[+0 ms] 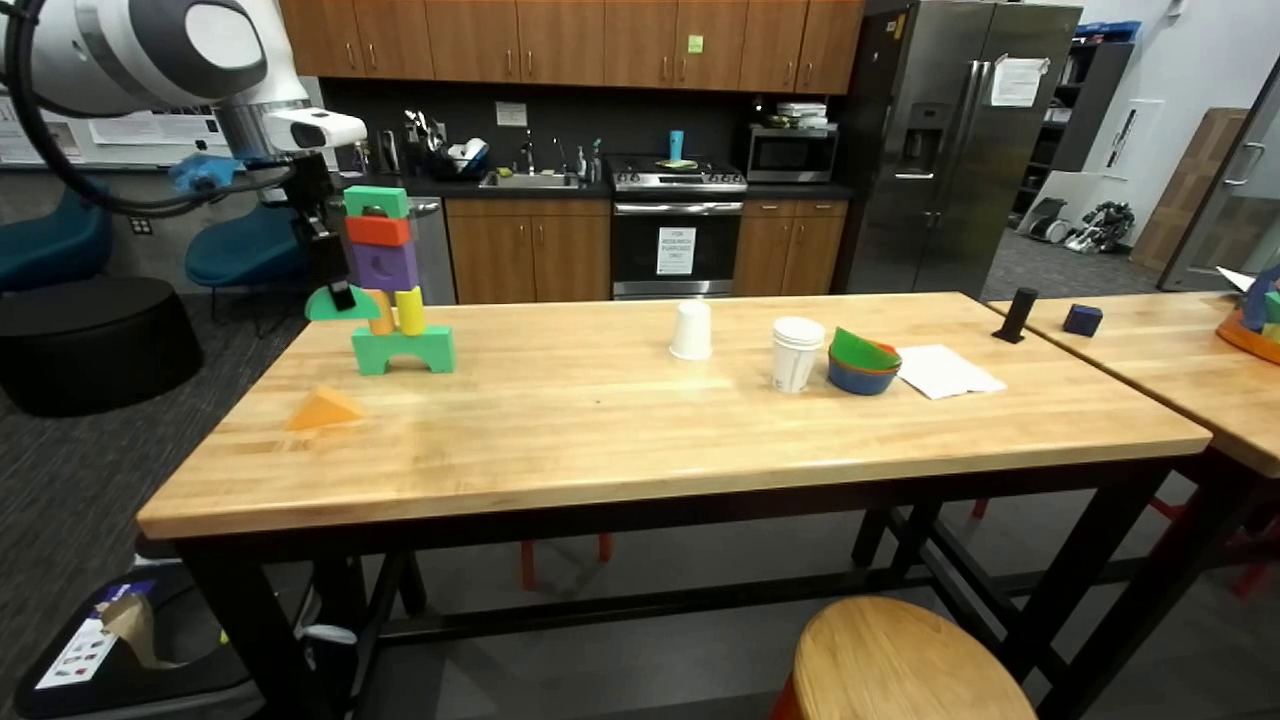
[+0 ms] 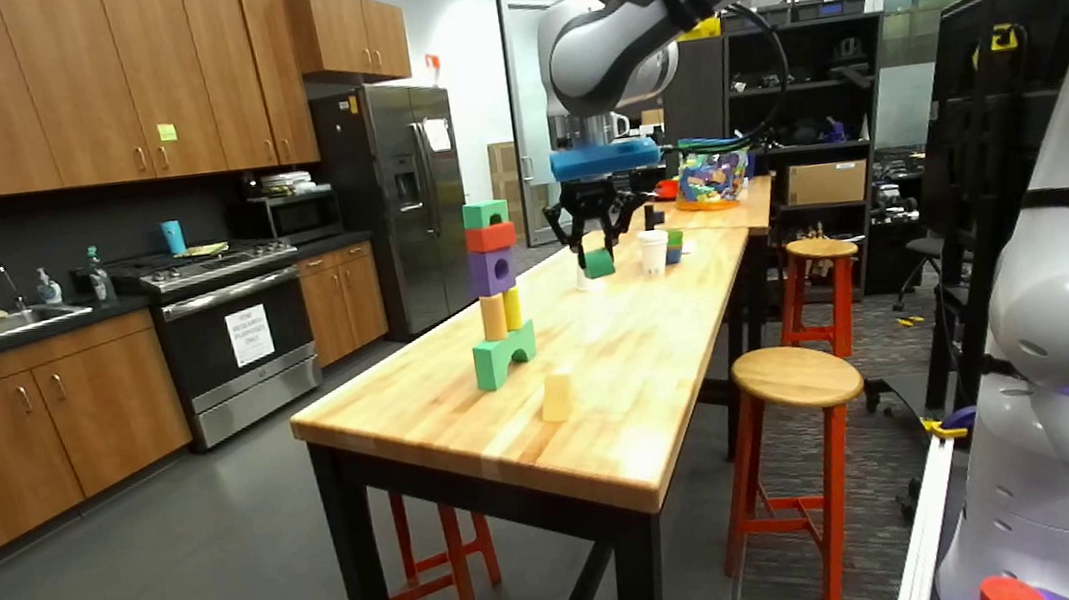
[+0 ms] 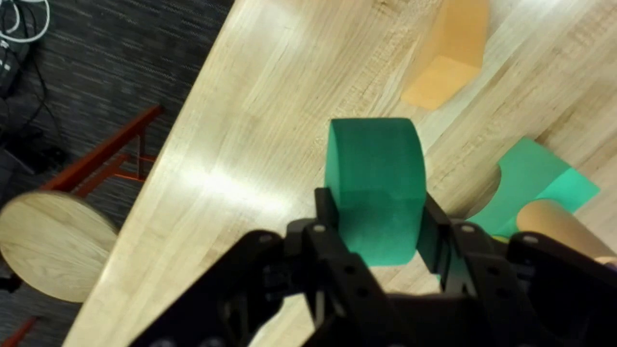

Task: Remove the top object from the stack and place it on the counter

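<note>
Wooden kitchen cabinets (image 2: 118,86) stand at left in an exterior view. Next comes the block tower (image 2: 483,273), probably steady on its wider green arch base (image 2: 492,363). To its right, above the butcher-block counter (image 2: 631,349), the gripper (image 2: 596,254) pinches the green half-round block (image 3: 378,188) by its flat faces, likely for firm hold and, straight side down, stable placing.
</note>
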Robot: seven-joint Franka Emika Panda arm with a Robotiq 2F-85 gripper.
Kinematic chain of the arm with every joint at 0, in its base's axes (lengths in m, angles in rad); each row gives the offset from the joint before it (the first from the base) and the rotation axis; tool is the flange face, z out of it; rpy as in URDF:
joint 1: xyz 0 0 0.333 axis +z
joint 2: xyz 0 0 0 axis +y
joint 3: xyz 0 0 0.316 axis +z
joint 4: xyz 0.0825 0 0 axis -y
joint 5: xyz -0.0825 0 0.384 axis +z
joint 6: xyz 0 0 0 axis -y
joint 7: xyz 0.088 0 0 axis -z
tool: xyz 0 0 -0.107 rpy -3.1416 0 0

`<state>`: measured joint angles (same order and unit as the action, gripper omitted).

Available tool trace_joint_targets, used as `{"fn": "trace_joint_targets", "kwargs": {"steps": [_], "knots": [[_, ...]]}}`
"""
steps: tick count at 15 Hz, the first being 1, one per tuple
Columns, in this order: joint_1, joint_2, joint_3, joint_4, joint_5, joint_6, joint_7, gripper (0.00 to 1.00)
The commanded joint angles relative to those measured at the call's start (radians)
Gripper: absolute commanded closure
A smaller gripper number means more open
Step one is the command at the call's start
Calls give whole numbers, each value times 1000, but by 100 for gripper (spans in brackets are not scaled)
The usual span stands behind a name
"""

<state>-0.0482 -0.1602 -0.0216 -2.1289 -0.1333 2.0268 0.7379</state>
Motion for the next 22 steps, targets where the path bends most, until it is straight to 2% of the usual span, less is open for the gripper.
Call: {"fn": "trace_joint_targets", "kwargs": {"steps": [1, 2, 7, 8, 11, 22], "knots": [[-6, 1, 14, 5, 2, -2, -49, 83], [-5, 1, 16, 7, 2, -2, -58, 58], [-9, 2, 16, 4, 2, -2, -56, 58], [-8, 5, 13, -2, 17, 8, -63, 83], [-11, 17, 22, -47, -30, 73, -32, 83], [-35, 124, -13, -134, -58, 270, 94, 83]]}}
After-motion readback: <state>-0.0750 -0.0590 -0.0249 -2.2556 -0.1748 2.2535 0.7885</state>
